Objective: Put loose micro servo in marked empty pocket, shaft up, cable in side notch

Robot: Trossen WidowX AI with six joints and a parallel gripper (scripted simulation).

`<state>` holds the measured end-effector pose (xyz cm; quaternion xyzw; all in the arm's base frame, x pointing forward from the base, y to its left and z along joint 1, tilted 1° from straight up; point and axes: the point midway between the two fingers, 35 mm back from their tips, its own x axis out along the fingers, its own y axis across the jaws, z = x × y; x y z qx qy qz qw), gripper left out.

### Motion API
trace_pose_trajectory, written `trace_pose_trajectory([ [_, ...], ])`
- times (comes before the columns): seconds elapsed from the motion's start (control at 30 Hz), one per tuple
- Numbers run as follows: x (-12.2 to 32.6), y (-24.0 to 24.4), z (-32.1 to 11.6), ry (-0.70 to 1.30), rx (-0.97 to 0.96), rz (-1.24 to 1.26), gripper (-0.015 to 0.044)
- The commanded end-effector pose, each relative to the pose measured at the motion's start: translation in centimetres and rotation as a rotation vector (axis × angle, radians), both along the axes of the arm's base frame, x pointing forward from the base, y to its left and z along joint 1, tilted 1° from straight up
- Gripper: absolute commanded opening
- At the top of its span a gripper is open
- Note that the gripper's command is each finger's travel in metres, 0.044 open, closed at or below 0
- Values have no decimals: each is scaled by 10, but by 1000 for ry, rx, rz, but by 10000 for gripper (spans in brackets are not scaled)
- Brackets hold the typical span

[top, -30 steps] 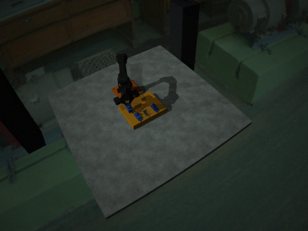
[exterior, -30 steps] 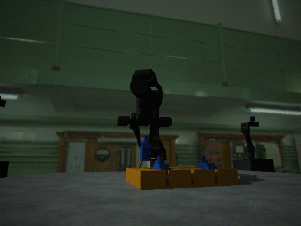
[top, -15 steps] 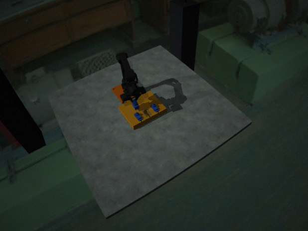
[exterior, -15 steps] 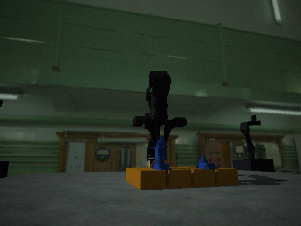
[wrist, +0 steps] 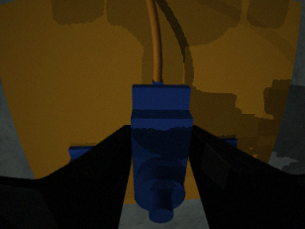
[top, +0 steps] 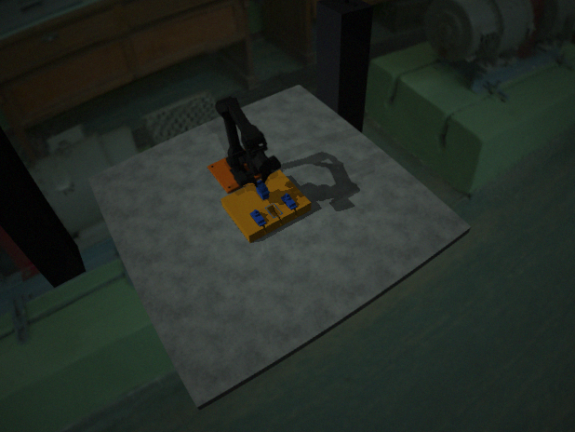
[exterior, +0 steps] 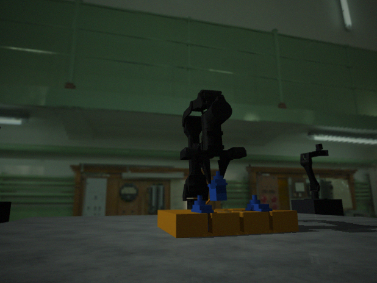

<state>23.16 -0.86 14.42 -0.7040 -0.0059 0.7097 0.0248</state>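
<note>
The loose blue micro servo (top: 262,192) (exterior: 218,191) (wrist: 160,143) is held above the yellow-orange deck (top: 239,205) (exterior: 192,225) (wrist: 74,73), clear of it. My gripper (top: 261,182) (exterior: 217,180) (wrist: 159,133) is shut on its body from both sides. The output shaft points up, with the body slightly tilted in the exterior view. The orange cable (wrist: 156,49) leaves the body on the side away from the seated servos. The marked pocket (top: 274,210) is empty, with a light outline; the held servo and fingers hide it in the wrist view.
Two seated blue servos, one (top: 258,218) (exterior: 202,208) and another (top: 289,201) (exterior: 254,205), flank the pocket. Side notches cut the deck's front edge. An orange plate (top: 220,174) lies under the arm's base behind the deck. The grey table (top: 279,289) surrounds them.
</note>
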Motion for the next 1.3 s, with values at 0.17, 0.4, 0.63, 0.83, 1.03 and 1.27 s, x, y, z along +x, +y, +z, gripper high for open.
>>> trace_pose_trajectory([
  [0.17,-1,2,2,-19,1,255,0],
  [0.4,-1,2,2,-28,-1,497,0],
  [0.63,-1,2,2,-37,-3,740,0],
  [0.83,-1,2,2,-44,-5,948,0],
  [1.03,-1,2,2,-50,-7,1156,0],
  [1.27,-1,2,2,-56,-8,1398,0],
])
